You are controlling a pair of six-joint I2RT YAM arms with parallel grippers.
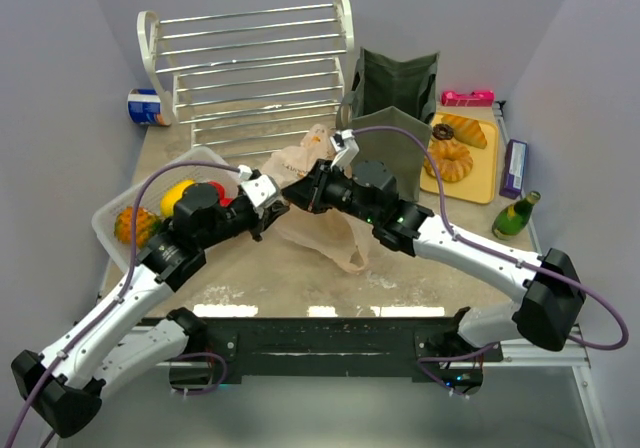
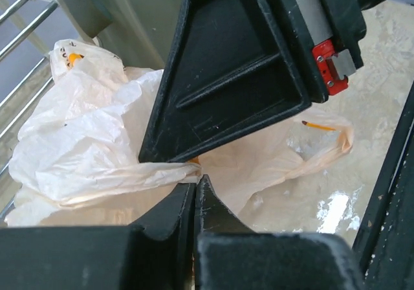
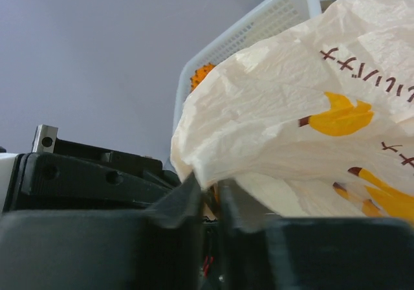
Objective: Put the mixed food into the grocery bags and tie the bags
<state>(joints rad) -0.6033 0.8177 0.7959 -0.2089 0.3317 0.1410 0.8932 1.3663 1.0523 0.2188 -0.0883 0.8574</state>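
The peach plastic bag (image 1: pixel 325 233) with orange print lies crumpled mid-table, to the left of the olive-green tote (image 1: pixel 397 86). My left gripper (image 1: pixel 281 209) and right gripper (image 1: pixel 306 191) meet tip to tip over the bag's left side. In the left wrist view the left gripper (image 2: pixel 196 180) is shut on a twisted strand of the bag (image 2: pixel 84 141), with the right gripper's black body (image 2: pixel 246 63) just above. In the right wrist view the right gripper (image 3: pixel 210 188) is opening at the bag's edge (image 3: pixel 291 109). Yellow (image 1: pixel 178 196), orange (image 1: pixel 135 225) and red (image 1: pixel 222 198) fruits sit in a white basket (image 1: pixel 108 218).
A white slatted rack (image 1: pixel 255 63) stands at the back, a blue can (image 1: pixel 147 106) to its left. At the right are a yellow tray (image 1: pixel 482 183) with bread, a purple box (image 1: pixel 514 166), a green bottle (image 1: pixel 515 215) and a pink item (image 1: pixel 467 97).
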